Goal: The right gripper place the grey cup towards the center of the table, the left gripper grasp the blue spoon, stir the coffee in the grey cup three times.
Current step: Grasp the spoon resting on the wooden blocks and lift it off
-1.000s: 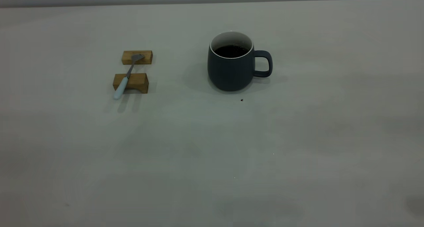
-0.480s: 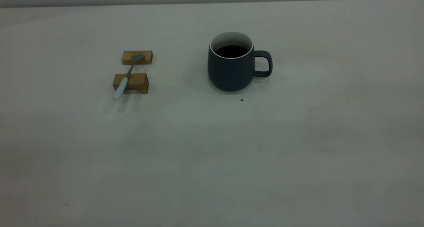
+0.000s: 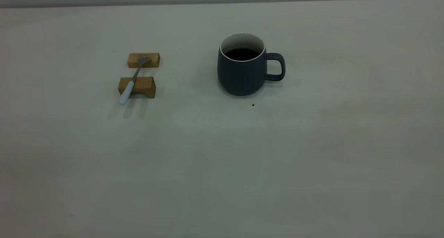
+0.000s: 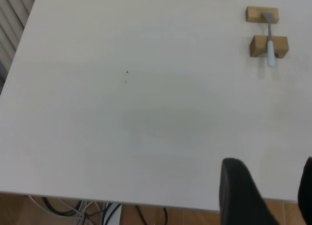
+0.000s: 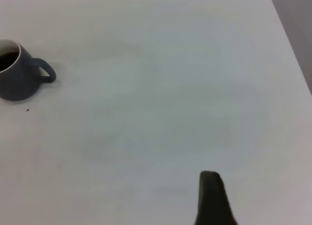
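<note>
Left pincer (image 4: 265,195) wide, hovering at near edge of pale grey matte worktop (image 4: 146,112). Pale-blue-handled metal spoon (image 4: 269,39) far ahead, bridging two wooden blocks (image 4: 269,46), so handle is raised off worktop, likely for easy grasp.

Right pincer (image 5: 212,198): one finger visible, state unclear. Dark slate-grey mug (image 5: 17,71) of black coffee (image 5: 7,61) well ahead, handle facing it for pickup.

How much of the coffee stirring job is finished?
The cup stands upright near the middle of the table, coffee inside, nothing holding it. The spoon lies across two wooden blocks, untouched. The left gripper is open over the table's edge, far from the spoon; only one finger of the right gripper shows. Grasping the spoon and all three stirs appear left.
</note>
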Robot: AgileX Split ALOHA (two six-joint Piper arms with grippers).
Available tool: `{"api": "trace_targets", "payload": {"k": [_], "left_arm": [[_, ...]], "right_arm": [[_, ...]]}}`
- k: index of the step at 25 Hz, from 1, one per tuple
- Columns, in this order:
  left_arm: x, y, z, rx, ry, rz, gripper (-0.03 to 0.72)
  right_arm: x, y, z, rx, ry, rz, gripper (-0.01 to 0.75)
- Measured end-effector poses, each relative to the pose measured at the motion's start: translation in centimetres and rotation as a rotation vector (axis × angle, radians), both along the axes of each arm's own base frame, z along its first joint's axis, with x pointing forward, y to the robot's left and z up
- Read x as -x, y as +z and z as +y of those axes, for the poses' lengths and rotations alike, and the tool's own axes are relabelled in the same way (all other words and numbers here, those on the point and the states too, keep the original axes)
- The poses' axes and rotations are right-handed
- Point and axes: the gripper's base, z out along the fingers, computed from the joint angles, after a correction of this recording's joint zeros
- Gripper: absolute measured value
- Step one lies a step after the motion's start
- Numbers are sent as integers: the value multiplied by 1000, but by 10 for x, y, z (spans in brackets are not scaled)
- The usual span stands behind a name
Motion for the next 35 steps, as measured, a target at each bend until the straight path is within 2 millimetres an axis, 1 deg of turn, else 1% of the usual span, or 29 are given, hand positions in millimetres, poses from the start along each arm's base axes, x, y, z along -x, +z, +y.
{"api": "trace_targets", "payload": {"k": [27,29,31,35], "left_arm": [[-2,1,-1,13,2,5,375],[-10,3,0,14,2,43,406],[-23,8,0,13,0,72,455],[-64,21,-2,37,-19,149,584]], "right_arm": [[0,0,0,-1,1,0,535],[0,0,0,-1,1,0,535],[0,0,0,-1,1,0,535],[0,0,0,-1,1,0,535]]}}
